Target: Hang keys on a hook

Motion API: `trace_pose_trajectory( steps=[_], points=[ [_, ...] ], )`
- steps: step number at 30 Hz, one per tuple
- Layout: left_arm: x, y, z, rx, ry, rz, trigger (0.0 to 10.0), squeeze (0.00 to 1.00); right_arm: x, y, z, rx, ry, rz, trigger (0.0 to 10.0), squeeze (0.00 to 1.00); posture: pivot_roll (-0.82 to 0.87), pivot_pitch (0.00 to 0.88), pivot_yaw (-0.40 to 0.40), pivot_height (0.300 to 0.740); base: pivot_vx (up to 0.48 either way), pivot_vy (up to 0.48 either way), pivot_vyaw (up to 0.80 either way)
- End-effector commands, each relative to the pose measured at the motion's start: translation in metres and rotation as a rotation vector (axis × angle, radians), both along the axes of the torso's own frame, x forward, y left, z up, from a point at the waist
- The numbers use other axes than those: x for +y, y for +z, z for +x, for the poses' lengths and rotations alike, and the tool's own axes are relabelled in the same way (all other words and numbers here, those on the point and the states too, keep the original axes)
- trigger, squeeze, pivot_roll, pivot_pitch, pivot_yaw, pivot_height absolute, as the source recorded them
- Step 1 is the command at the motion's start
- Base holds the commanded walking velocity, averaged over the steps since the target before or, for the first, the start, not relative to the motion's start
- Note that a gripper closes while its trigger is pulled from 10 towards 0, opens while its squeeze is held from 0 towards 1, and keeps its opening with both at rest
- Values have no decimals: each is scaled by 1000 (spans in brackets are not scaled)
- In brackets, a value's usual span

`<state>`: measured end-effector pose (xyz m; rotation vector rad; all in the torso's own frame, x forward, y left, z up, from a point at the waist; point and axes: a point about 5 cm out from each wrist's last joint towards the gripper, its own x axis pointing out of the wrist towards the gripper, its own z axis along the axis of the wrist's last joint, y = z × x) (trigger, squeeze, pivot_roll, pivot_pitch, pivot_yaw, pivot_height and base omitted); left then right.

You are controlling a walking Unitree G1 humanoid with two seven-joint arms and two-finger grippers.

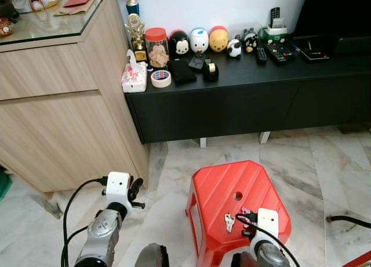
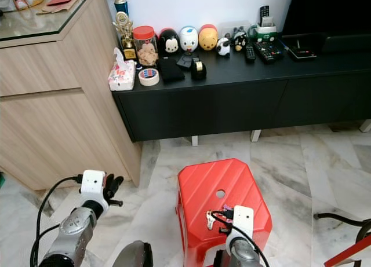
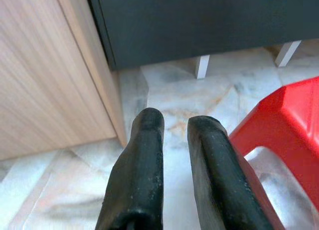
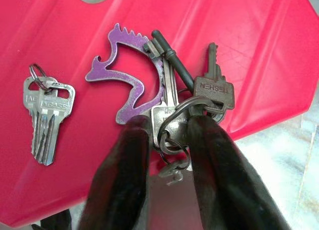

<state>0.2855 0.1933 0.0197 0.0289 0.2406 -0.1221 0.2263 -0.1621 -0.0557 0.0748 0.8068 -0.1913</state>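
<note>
Your right claw (image 4: 167, 135) is closed around a bunch of keys (image 4: 172, 98) over the red stool (image 4: 259, 50), its two black fingers (image 4: 122, 175) pinching the rings and the head of one key. That bunch carries a flat purple charm with a jagged edge (image 4: 127, 78), a dark long-shafted key and a couple of ordinary brass-grey ones. A second, smaller pair of silver keys (image 4: 44, 117) lies flat on the stool top beside it, apart from the held bunch (the wrist camera shows them clearly; from the head they are a small glint (image 1: 229, 222)). Your left claw (image 3: 174, 140) hangs over the marble floor (image 3: 169, 98) near the wooden cabinet (image 3: 45, 65), fingers slightly parted and holding nothing. From the head you also see the black sideboard (image 1: 243, 99).
</note>
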Motion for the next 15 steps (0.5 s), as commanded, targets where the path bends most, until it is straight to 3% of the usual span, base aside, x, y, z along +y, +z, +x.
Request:
trace_pose_trajectory(
  steps=[1, 10, 15],
  points=[
    [8, -2, 0, 13, 13, 12, 10000, 0, 2, -1, 1, 0, 2, 2, 0, 0, -2, 52, 50, 640, 0, 0, 0],
    [14, -7, -4, 15, 16, 21, 10000, 0, 1, 5, 9, -37, -5, 4, 0, 0, 0, 40, 49, 640, 0, 0, 0],
    [9, -1, 2, -14, 7, 18, 10000, 0, 1, 11, 17, -70, -5, 10, 0, 0, -3, 19, 49, 640, 0, 0, 0]
  ],
)
